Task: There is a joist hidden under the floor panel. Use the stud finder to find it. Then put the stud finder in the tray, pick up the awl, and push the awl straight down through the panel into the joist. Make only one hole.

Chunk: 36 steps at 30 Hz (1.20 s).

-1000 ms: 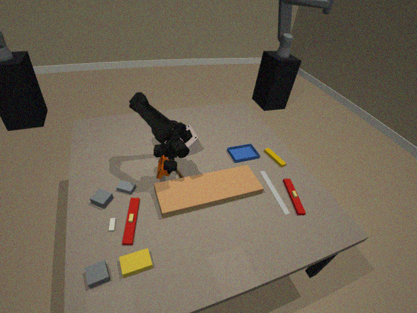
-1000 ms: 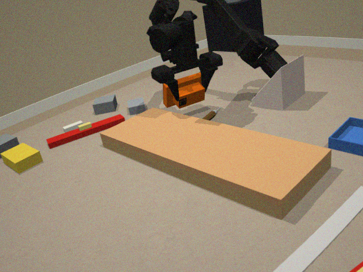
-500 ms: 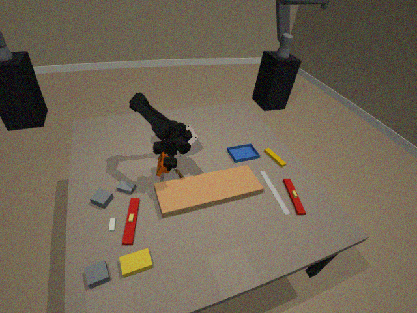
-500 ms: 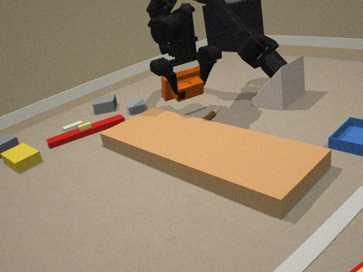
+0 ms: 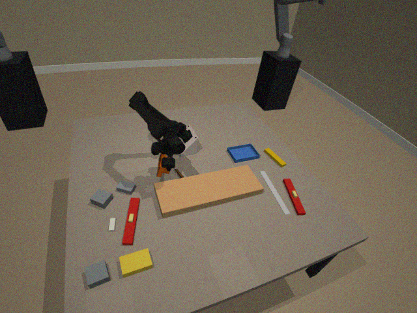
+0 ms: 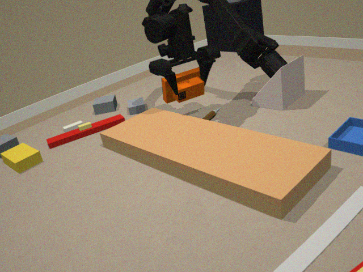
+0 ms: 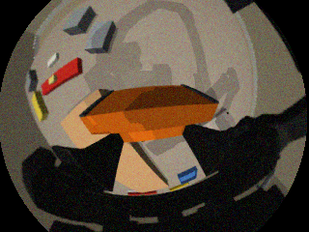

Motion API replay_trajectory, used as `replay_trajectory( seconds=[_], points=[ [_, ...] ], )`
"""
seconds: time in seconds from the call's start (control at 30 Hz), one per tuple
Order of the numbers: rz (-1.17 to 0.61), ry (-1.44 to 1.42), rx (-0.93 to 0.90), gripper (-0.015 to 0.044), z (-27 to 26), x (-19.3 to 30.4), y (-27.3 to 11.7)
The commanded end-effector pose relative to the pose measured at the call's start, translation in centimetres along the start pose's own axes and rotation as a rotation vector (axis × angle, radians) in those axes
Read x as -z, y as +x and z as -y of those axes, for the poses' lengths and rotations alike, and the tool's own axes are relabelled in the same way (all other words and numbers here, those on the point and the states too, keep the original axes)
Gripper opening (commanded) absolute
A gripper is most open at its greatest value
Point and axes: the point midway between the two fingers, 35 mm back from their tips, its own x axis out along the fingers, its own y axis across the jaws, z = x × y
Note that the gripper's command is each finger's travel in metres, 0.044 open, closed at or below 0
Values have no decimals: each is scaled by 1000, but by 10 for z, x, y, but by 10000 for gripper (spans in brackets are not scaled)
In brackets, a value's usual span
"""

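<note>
two fingertips (image 5: pixel 167 162) (image 6: pixel 190 88) grip the stud finder (image 5: pixel 159 165) (image 6: pixel 191 84) (image 7: pixel 154 113) by its sides, above the table; it looks stiff, perhaps light, best held mid-body; the awl (image 5: pixel 179 173) (image 6: pixel 210 115) lies below the gripper, probably slim and prone to roll

The stud finder (image 5: pixel 163 168) (image 6: pixel 187 84) (image 7: pixel 150 113) is orange, with a black square on one face in the exterior view. The floor panel (image 5: pixel 208 190) (image 6: pixel 216 149) (image 7: pixel 79 123) is plain tan on top, browner along its sides. The tray (image 5: pixel 243 153) (image 6: pixel 351 139) (image 7: pixel 187 175) is blue. The awl (image 5: pixel 179 173) (image 6: pixel 210 115) has a brown handle. The gripper (image 5: pixel 167 162) (image 6: pixel 190 84) (image 7: pixel 153 127) is black. The desk (image 5: pixel 219 269) (image 6: pixel 117 219) (image 7: pixel 164 50) is greyish brown; toward its right edge lies a red level (image 5: pixel 300 204) with a pale yellow block.
</note>
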Motion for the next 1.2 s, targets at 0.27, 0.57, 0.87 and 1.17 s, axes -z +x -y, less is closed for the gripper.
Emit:
replay_trajectory(
  seconds=[0.27,0.57,0.87,1.17],
  points=[
    [-68,-6,2,0,1,-1,1],
    [-132,-6,9,0,1,-3,2],
    [-195,-8,5,0,1,-5,2],
    [-239,-9,1,0,0,-6,2]
  ],
)
